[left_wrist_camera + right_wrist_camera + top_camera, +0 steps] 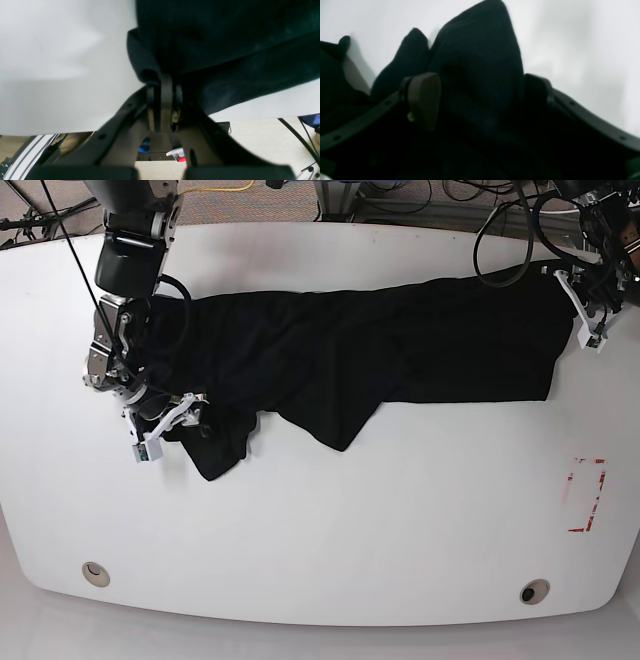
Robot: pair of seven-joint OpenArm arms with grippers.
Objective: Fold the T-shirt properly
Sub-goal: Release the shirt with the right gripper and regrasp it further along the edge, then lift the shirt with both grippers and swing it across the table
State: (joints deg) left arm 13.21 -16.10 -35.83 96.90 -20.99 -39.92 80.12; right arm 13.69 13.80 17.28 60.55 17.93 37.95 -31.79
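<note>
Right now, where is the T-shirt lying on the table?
In the base view the T-shirt stretches across the far half of the white table, between the right gripper and the left gripper.

The setting is a robotics laboratory or test bench. Evidence follows. A large white rounded-corner table (320, 530) fills the base view, carrying a red dashed rectangular floor-tape-style marking (587, 495) at lower right and two round metal grommet holes (96, 572) near the bottom edge. Bundles of loose black cables (500, 225) run along the top edge of the frame, over a grey carpeted floor (290, 198). Two black robot arms enter from the upper left and upper right corners. In the left wrist view, lower right, beige carpet (255, 140) with trailing black wires (300, 140) lies below the table edge.
</note>
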